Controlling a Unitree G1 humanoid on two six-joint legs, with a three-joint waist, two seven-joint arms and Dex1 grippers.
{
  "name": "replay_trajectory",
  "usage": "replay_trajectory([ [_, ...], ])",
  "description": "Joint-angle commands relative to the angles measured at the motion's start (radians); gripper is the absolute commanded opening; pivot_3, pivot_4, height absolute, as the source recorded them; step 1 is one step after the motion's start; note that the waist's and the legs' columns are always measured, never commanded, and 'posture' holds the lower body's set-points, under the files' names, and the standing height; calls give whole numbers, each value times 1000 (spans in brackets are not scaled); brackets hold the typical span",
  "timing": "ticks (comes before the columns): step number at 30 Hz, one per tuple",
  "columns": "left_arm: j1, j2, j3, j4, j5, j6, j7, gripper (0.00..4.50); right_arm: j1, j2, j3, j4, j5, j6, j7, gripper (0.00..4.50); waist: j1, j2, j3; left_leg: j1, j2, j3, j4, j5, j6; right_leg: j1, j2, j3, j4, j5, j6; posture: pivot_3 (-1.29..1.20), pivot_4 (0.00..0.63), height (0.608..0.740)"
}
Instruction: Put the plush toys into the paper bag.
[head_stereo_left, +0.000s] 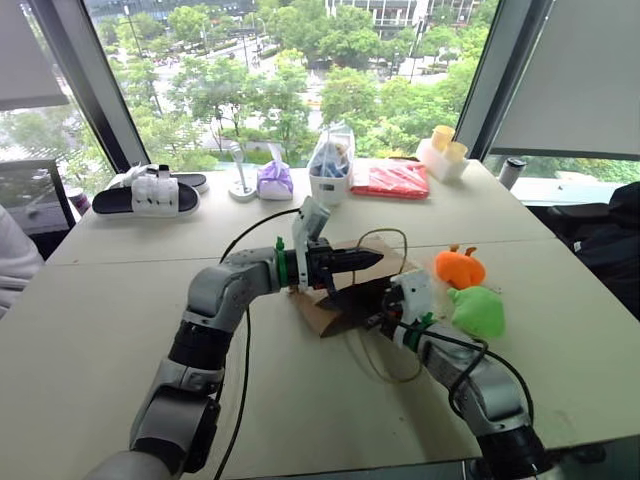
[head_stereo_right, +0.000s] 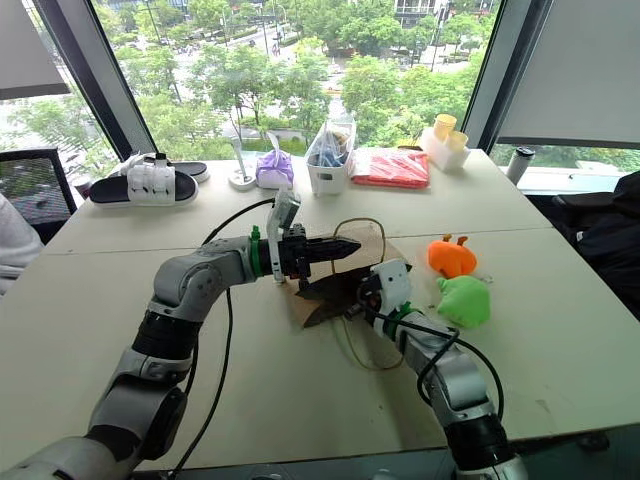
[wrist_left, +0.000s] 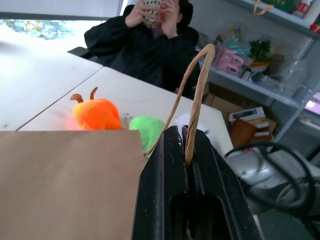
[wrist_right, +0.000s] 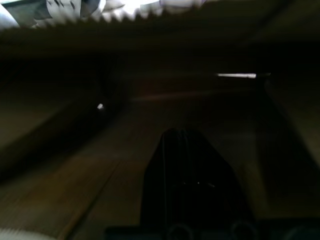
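No writing is readable anywhere. The left claw (wrist_left: 187, 150) pinches a cord handle (wrist_left: 196, 95) of the paper bag (head_stereo_left: 330, 305), mid-desk (head_stereo_left: 120, 320). The right claw (wrist_right: 186, 150), fingers together, sits inside the bag's mouth. Orange plush toy (head_stereo_left: 459, 268) and green plush toy (head_stereo_left: 478, 311) lie just right of it.

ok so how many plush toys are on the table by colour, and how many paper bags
orange plush toy: 1
green plush toy: 1
paper bag: 1
total: 3
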Motion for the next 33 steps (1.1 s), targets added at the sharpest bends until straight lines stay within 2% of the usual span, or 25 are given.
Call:
replay_trajectory([
  [1,-40,-21,50,-38,-59,26,37,37,-66,16,24,48,-50,-52,25,0,-2,0,0,0,0,0,0,0,0,0,0,0,0,0,0,0,150,740],
  [5,-65,-46,101,-14,-96,46,95,37,-107,29,61,109,-101,-85,57,0,-3,0,0,0,0,0,0,0,0,0,0,0,0,0,0,0,150,740],
  [9,-70,-12,71,-9,-59,-5,61,37,-117,37,109,161,-159,-108,85,0,-5,0,0,0,0,0,0,0,0,0,0,1,0,0,0,0,150,740],
  [18,-65,125,-128,-2,129,-263,-187,37,-107,76,192,186,-224,-180,168,0,-6,0,0,0,0,1,0,1,-2,-1,0,2,0,1,-1,0,150,740],
  [22,-82,148,-160,13,190,-385,-249,37,-126,53,275,233,-340,-228,178,0,-6,0,0,0,0,0,0,1,-2,-1,0,2,0,1,-1,0,150,740],
  [26,-83,178,-207,-30,246,-493,-329,37,-140,74,303,272,-396,-226,165,0,-8,0,0,0,0,1,0,1,-2,-1,1,2,0,1,-1,0,150,740],
  [33,-60,186,-238,-181,214,-448,-363,37,-153,123,293,314,-425,-197,138,0,-8,0,-1,1,0,0,0,1,-2,-1,1,2,2,1,-1,0,150,740],
])
